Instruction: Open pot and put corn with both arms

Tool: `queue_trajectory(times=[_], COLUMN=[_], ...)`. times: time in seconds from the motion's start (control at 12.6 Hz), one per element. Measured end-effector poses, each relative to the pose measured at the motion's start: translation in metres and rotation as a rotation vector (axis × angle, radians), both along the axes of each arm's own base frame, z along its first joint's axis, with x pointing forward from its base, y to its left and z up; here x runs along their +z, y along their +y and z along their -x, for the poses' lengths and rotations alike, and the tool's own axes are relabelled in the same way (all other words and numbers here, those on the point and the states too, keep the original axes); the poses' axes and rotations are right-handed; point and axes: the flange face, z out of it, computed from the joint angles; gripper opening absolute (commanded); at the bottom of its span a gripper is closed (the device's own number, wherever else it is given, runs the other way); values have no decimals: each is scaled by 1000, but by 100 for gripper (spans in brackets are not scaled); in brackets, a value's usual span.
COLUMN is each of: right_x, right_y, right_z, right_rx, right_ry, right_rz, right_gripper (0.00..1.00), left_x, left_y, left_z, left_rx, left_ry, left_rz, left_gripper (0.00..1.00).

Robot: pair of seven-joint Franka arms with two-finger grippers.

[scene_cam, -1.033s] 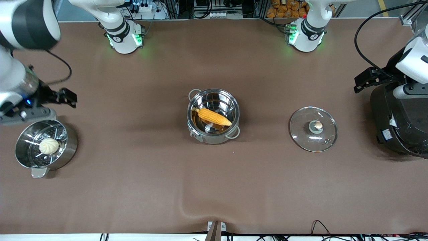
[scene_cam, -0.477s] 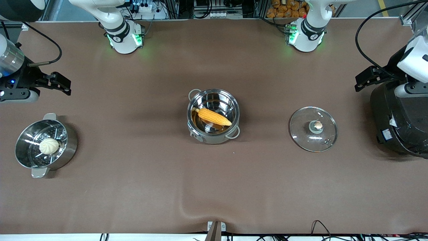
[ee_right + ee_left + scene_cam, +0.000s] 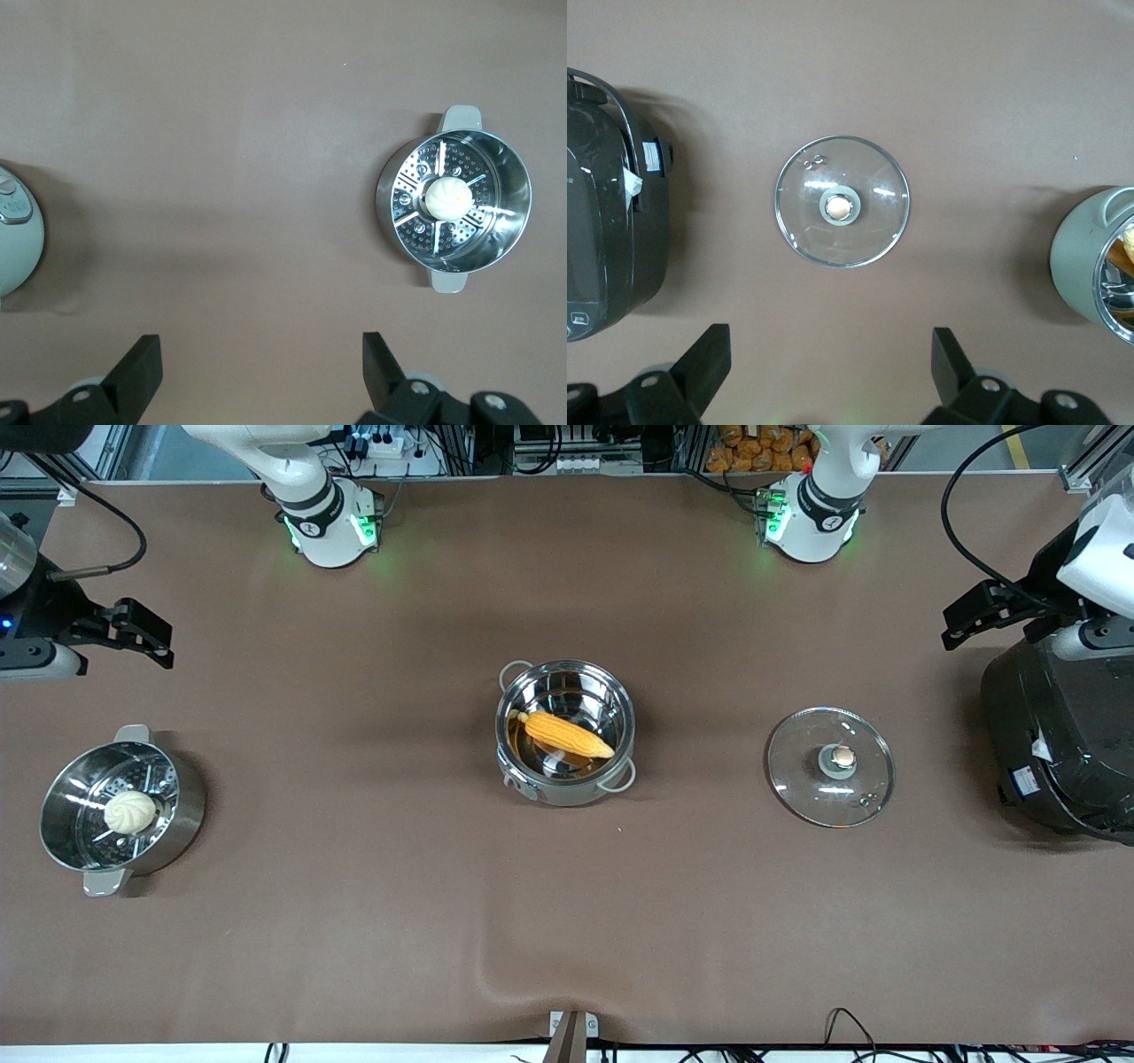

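Corn lies in the open pot, lid flat beside it toward the left arm's end; the right gripper has drawn back past the steamer, the left gripper hangs by the cooker, both wide open, empty: task apparently complete.

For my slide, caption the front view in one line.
Corn lies in the open pot, glass lid beside it on the table; left gripper and right gripper hang open at the ends.
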Motion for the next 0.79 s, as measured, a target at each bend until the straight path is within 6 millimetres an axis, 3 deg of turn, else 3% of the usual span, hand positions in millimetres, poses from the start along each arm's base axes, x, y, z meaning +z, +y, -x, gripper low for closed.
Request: queue_trajectory(times=[0.79], right_x=[1], right_y=[-1], right_z=[-1], right_rx=[40], right_ry=[1], right_rz=[-1], right_gripper=[100], left_x=[0], left_y=[2], left_z=[0], left_rx=[3], left_ry=[0], left_rz=[-2], left_gripper=[100])
